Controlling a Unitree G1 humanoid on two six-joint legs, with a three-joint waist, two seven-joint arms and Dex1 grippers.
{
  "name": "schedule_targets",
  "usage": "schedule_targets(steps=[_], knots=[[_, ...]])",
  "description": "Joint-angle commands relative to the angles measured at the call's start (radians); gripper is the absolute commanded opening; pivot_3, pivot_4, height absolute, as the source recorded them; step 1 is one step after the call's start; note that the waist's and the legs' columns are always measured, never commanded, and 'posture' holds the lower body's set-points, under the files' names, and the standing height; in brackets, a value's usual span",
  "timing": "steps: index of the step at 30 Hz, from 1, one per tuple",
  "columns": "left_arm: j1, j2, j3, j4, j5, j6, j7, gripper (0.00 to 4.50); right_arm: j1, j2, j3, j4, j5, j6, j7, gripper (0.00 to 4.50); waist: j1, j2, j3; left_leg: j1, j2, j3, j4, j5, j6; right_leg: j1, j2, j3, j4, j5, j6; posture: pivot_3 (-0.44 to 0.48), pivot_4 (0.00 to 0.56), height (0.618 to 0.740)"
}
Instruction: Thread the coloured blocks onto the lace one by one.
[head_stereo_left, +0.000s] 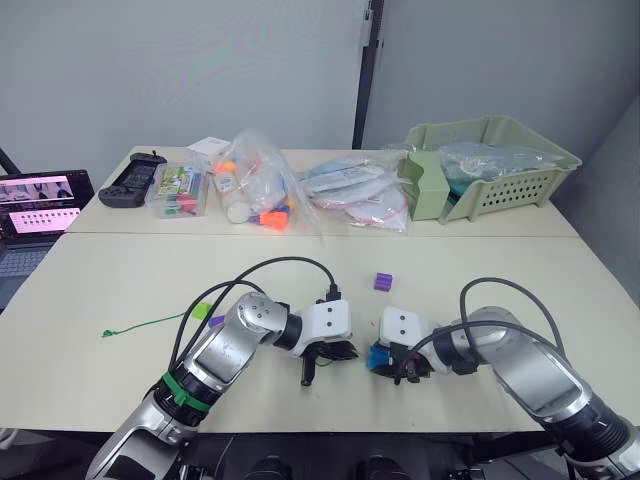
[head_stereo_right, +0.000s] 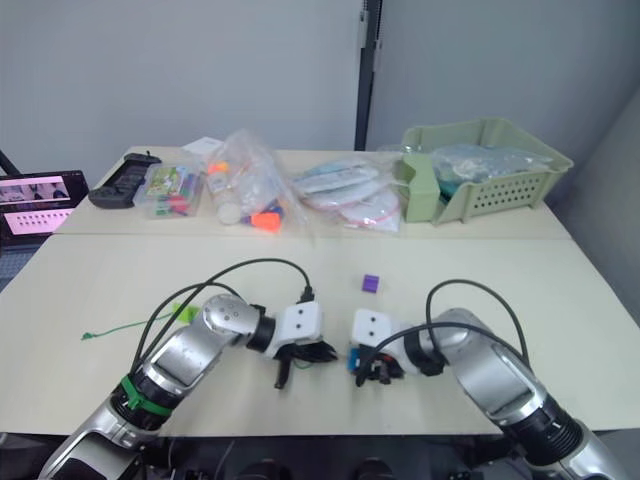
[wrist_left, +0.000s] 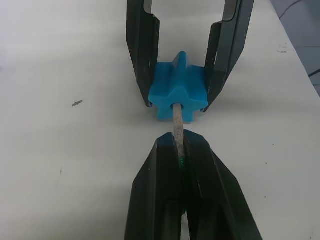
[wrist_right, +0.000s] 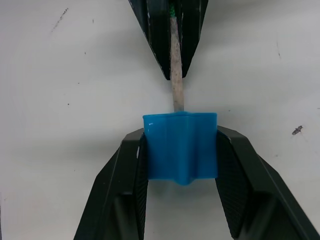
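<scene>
blue plastic is the centre of it all right now: the blue block (wrist_right: 181, 147) sits clamped between the fingers of the right gripper (wrist_right: 181, 165), held side-on so its hole faces the other arm. the left gripper (wrist_left: 181, 160) has its fingers pinched shut on the lace (head_stereo_left: 150, 324) just behind the pale stiff tip (wrist_left: 177, 122), and that tip is already poking into the block's hole. makes sense imo, gripping close to the tip keeps it from flopping, and holding the block by its flat sides leaves the hole free. both grippers meet low over the front of the table (head_stereo_left: 90, 280), nearly nose to nose.

the rest of the green lace trails off to the robot's left across the table, ending near a little knot. one purple block (head_stereo_left: 383, 282) sits on its own a bit further back, well apart from the grippers. there's a lime green block (head_stereo_left: 201, 311) and a bit of another purple block (head_stereo_left: 216, 322) tucked right beside the left arm, partly hidden by it and its black cable (head_stereo_left: 270, 268).

at the back: clear bags of toy pieces (head_stereo_left: 255, 190), a small clear box (head_stereo_left: 180, 190), a black controller (head_stereo_left: 132, 180), a pale green basket (head_stereo_left: 495, 165) and a laptop (head_stereo_left: 40, 205) off to the left. none of that is in the way. i'd guess the only snag is the left arm sitting over those two blocks.
</scene>
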Motion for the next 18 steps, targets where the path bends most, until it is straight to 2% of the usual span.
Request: schedule_targets(steps=[1,6,12,18], knots=[[0.000,-0.079,0.018,-0.044,-0.073,-0.038,0.031,0.00,-0.004,0.027,0.035,-0.026,0.022,0.014,-0.009,1.36,0.000,0.000,0.000,0.000,0.000,0.000,0.000,0.000,0.000,0.000,0.000,0.000,0.000,0.000,0.000,0.000,0.150,0.740],[0.041,-0.133,0.037,0.018,-0.109,-0.081,0.030,0.00,0.000,0.043,0.016,-0.016,0.028,-0.008,-0.022,1.36,0.002,0.000,0.000,0.000,0.000,0.000,0.001,0.000,0.000,0.001,0.000,0.000,0.000,0.000,0.000,0.000,0.150,0.740],[0.048,-0.097,0.028,0.115,-0.076,-0.199,-0.013,0.00,0.028,-0.011,0.019,-0.001,0.012,-0.058,-0.001,1.36,0.003,0.000,0.000,0.001,0.000,0.000,0.001,0.000,0.000,0.002,0.000,0.000,-0.001,0.000,0.000,0.000,0.150,0.740],[0.030,-0.096,0.017,0.123,-0.062,-0.219,-0.006,0.00,0.018,-0.001,0.022,-0.008,0.019,-0.026,-0.011,1.36,0.005,0.000,0.000,0.001,0.000,0.000,0.001,0.000,0.000,0.003,0.000,0.000,-0.001,0.000,0.000,0.000,0.150,0.740]])
